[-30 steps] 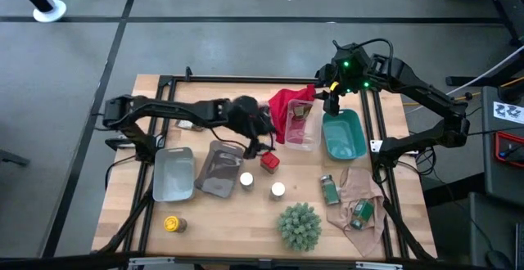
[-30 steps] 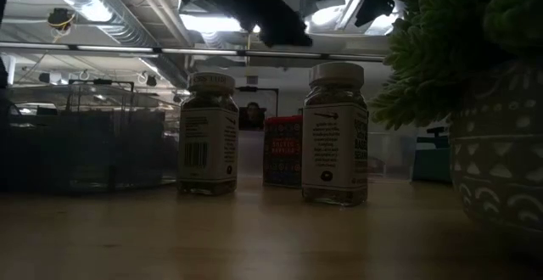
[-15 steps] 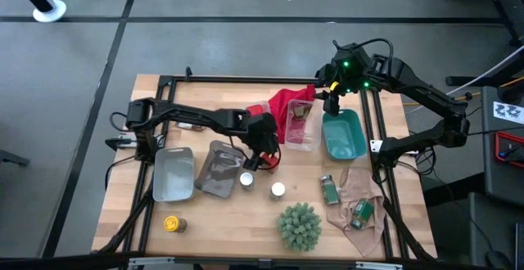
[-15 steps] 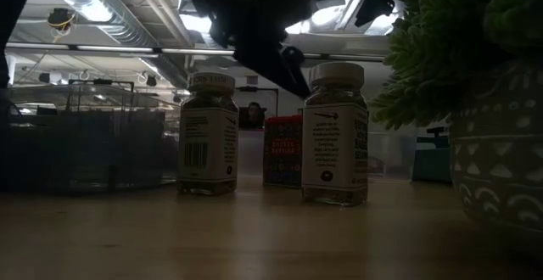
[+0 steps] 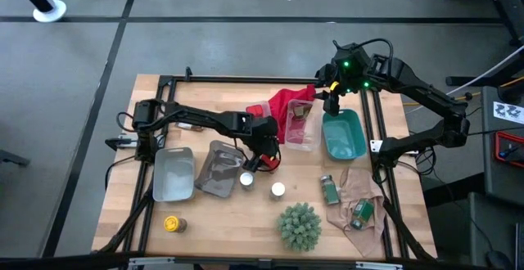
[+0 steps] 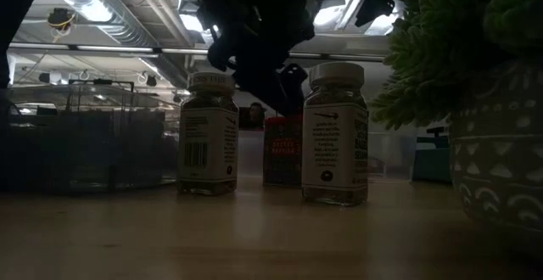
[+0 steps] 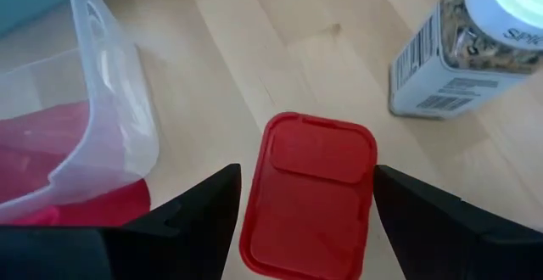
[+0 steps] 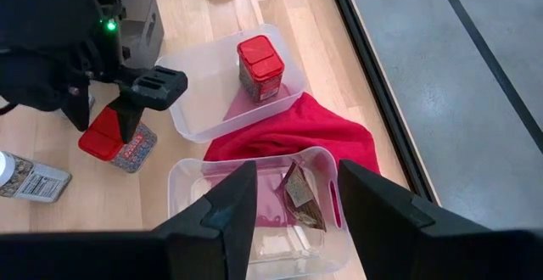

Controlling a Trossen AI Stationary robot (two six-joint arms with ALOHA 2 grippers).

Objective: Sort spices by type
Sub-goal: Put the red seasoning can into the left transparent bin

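Note:
My left gripper (image 5: 264, 151) (image 7: 307, 178) is open and low over a red boxy tin (image 7: 310, 195) (image 5: 269, 162) that stands on the table; one finger is on each side of its lid, with narrow gaps. Two white-topped jars (image 5: 246, 179) (image 5: 277, 190) stand just nearer. A second red tin (image 8: 259, 66) sits in a clear box. Green-labelled jars (image 5: 329, 190) (image 5: 361, 213) lie on a beige cloth, and a yellow-capped jar (image 5: 171, 223) stands at the near left. My right gripper (image 5: 332, 102) (image 8: 293, 178) is open and hangs above the far end of a teal bin (image 5: 344, 135).
A clear container (image 5: 300, 125) with a packet lies on a red cloth (image 5: 286, 102). Two grey trays (image 5: 173, 172) (image 5: 214, 168) lie left of the jars. A spiky green plant (image 5: 299, 225) stands at the near edge, close to the low camera.
My left gripper has come down over the red tin, so that its open fingers now stand on either side of the lid. The tin and the jars have stayed in place.

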